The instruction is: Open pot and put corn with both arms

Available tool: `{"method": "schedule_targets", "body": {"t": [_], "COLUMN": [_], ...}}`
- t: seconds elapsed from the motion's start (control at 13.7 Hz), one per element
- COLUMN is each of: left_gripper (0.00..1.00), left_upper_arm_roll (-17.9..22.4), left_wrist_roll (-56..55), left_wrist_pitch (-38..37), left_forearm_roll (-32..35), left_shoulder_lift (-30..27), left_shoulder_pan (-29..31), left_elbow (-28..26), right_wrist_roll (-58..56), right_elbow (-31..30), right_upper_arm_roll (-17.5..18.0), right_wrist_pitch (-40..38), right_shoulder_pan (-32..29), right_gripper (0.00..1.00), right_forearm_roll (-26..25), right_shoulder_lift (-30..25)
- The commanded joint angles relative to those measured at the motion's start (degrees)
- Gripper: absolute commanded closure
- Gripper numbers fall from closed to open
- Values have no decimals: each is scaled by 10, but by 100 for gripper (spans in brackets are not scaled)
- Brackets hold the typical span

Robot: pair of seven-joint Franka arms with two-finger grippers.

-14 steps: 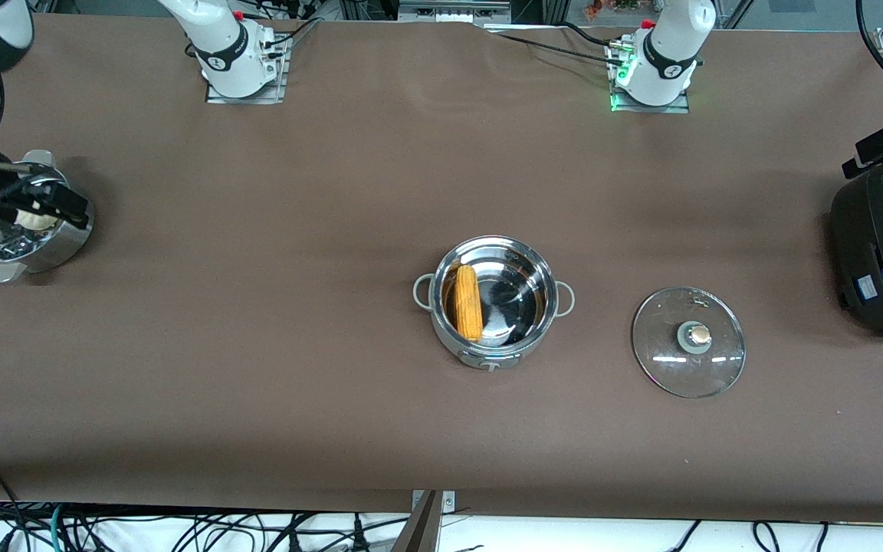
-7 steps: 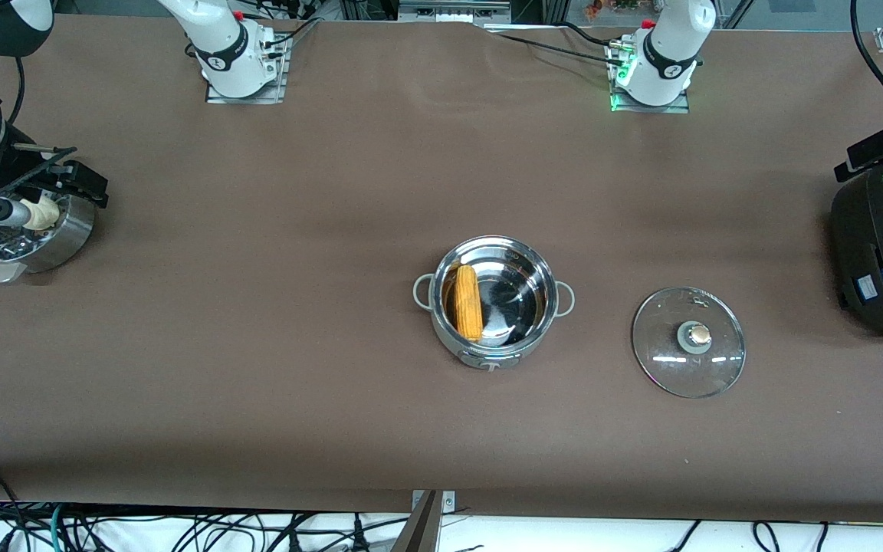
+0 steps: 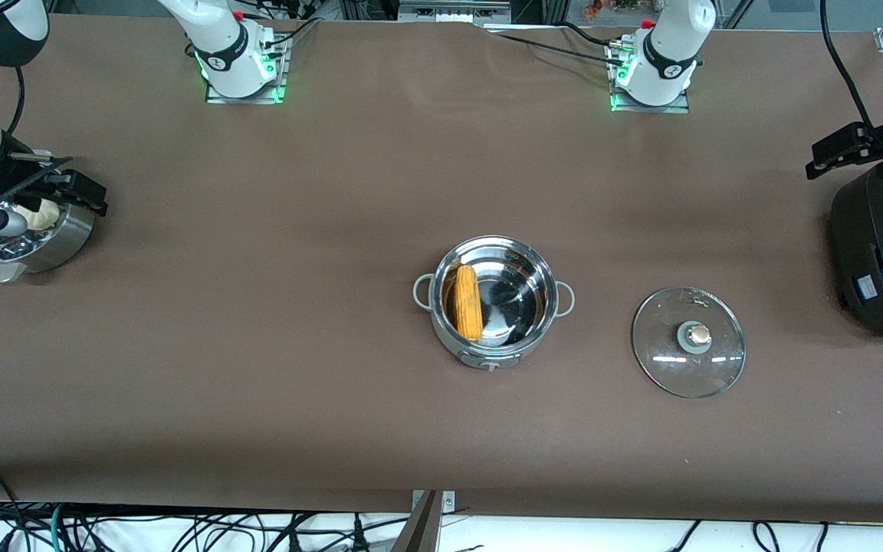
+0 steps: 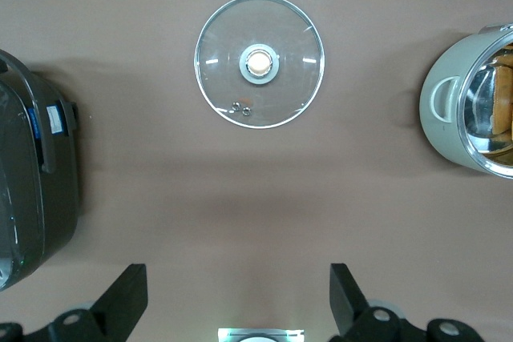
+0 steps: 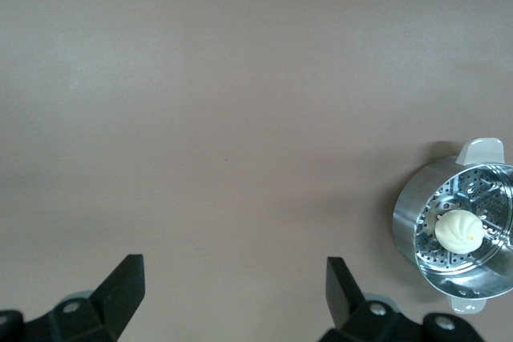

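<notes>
Brown tabletop: shiny round steel pot [image 3: 494,301] sits open mid-table with yellow corn cob [image 3: 468,301] inside; round glass lid [image 3: 688,342] lies beside it toward the left arm's end.

Left wrist view: left gripper [image 4: 239,303] hangs above bare table near the lid, jaws wide, empty.

Right wrist view: right gripper [image 5: 234,300] up over the right arm's end near steel steamer pot [image 5: 463,234] with white bun [image 5: 458,231], jaws wide, empty.

Looks done; park both arms high, clear of pots.

Steamer pot [image 3: 43,238] with bun [image 5: 458,231]; black cooker [image 3: 882,261]

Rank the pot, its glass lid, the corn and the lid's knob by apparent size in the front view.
1. Pot with handles: widest, though close to the lid.
2. Glass lid, lying flat on the table beside the pot: nearly the pot's rim width.
3. Corn, inside the pot: clearly shorter.
4. Lid's knob: smallest.
</notes>
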Motion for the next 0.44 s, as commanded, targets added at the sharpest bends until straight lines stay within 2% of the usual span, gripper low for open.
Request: {"method": "schedule_targets", "body": {"t": [0.0, 0.36], "left_gripper": [0, 0], "left_upper_arm_roll": [-3, -4], "left_wrist_roll": [1, 0], "left_wrist_pitch": [-4, 8], "left_forearm_roll": [7, -7], "left_shoulder_lift": [-2, -1], "left_shoulder_pan": [8, 9], "left_elbow": [6, 5], "right_wrist_roll": [1, 1], "right_elbow": [20, 20], "right_upper_arm_roll": [3, 3], "right_wrist_pitch": [-7, -7], "right_shoulder_pan": [-7, -9], "right_gripper": [0, 0], "right_forearm_roll": [12, 12], "right_shoulder_lift": [14, 20]}}
